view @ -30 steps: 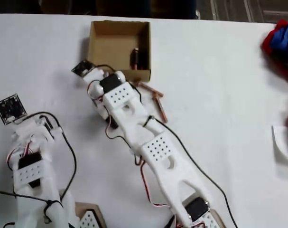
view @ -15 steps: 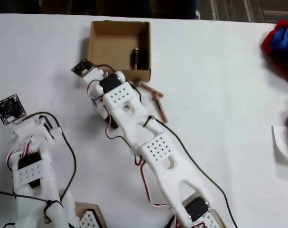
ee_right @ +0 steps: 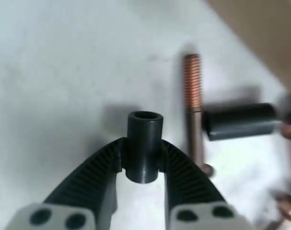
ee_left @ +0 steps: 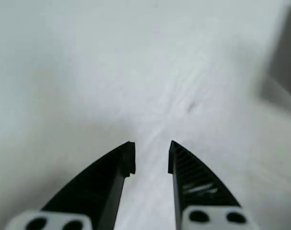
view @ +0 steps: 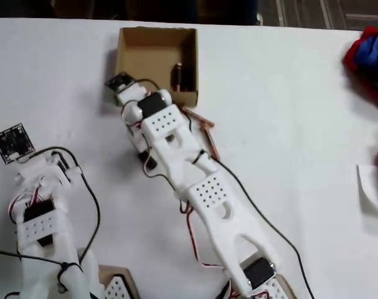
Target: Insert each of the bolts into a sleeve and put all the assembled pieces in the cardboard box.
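In the right wrist view my right gripper (ee_right: 141,160) is shut on an upright black sleeve (ee_right: 144,143), just above the white table. Beside it lies a copper bolt (ee_right: 193,110), and a second black sleeve (ee_right: 238,120) lies on its side past that. More bolts (view: 204,128) show beside the right arm (view: 170,134), which stretches to the near edge of the cardboard box (view: 148,62). One assembled piece (view: 176,76) lies in the box. My left gripper (ee_left: 151,155) is open over bare table with nothing between its fingers; the left arm (view: 42,205) stands at the lower left.
A heap of red and blue cloth (view: 369,47) sits at the far right, with a white curved object (view: 370,193) below it at the right edge. The box's corner (ee_right: 265,33) shows close by in the right wrist view.
The right arm has shifted a little up and to the right, closer to the box. The left arm has not moved.
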